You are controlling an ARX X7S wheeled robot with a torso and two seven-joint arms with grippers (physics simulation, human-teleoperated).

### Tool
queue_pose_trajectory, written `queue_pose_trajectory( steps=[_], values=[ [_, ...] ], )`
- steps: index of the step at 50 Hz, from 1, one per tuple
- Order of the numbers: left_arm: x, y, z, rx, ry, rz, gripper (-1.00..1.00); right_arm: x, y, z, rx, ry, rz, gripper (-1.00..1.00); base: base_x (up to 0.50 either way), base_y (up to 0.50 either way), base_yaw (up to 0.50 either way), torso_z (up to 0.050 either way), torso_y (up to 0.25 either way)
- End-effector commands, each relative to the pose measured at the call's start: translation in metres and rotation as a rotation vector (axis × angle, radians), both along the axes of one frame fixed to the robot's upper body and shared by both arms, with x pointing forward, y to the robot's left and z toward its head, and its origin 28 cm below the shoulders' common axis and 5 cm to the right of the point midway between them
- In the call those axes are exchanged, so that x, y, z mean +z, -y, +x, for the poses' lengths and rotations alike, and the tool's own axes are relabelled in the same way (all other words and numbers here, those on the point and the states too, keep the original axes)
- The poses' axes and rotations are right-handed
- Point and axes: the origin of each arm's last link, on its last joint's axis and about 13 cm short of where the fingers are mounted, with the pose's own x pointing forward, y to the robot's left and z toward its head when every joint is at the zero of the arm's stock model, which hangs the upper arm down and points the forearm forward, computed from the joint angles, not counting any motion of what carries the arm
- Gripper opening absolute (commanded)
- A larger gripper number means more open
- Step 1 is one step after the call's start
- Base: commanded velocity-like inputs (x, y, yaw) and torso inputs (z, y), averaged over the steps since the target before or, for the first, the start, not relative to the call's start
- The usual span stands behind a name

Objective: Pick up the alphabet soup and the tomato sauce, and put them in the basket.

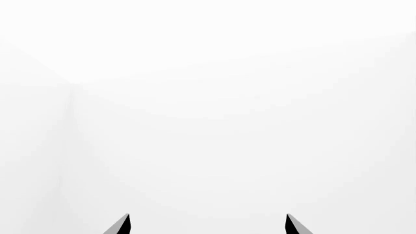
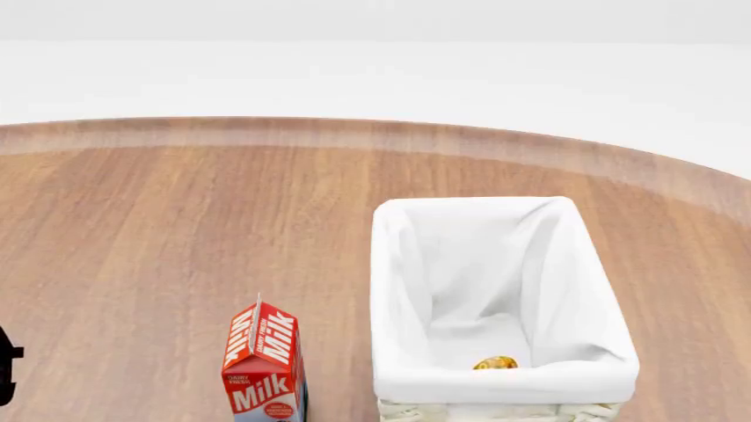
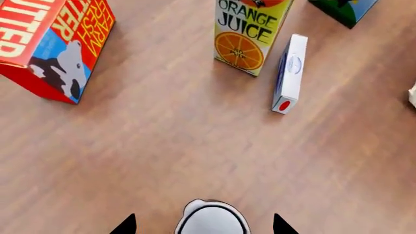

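Right gripper [image 3: 202,225] shows only two dark fingertips at the frame edge, set apart on either side of a silver can top [image 3: 212,220]. They do not visibly touch the can, and its label is hidden, so which can it is cannot be told. Left gripper [image 1: 208,225] also has its tips spread apart, with nothing between them and only blank white beyond.

From the head camera, a round wooden table [image 2: 176,229] fills the view. On it stands the basket [image 2: 499,290], white cloth folded over its rim. Deep inside, near the front wall, a small yellow-orange patch [image 2: 495,362] shows, perhaps the soup. A red milk carton [image 2: 266,365] stands upright just left of the basket.

On the wood ahead of the right wrist camera stand a red butter box [image 3: 55,46] and an orange juice carton [image 3: 250,31], with a small white box [image 3: 289,73] lying beside the juice.
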Motion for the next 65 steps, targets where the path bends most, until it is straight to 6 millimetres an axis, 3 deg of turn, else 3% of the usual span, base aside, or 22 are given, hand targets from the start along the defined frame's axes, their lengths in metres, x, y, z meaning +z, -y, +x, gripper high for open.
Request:
queue_pose_trajectory(
  steps=[1, 65],
  values=[
    [0.000, 0.000, 0.000, -0.001, 0.000, 0.001, 1.00, -0.006, 0.000, -0.002, -0.013, -0.027, 0.008, 1.00, 0.00, 0.00, 0.00, 0.000, 0.000],
    [0.002, 0.001, 0.000, -0.006, 0.003, 0.006, 1.00, -0.035, 0.001, 0.009, -0.051, -0.056, 0.003, 1.00, 0.00, 0.00, 0.00, 0.000, 0.000]
  ],
)
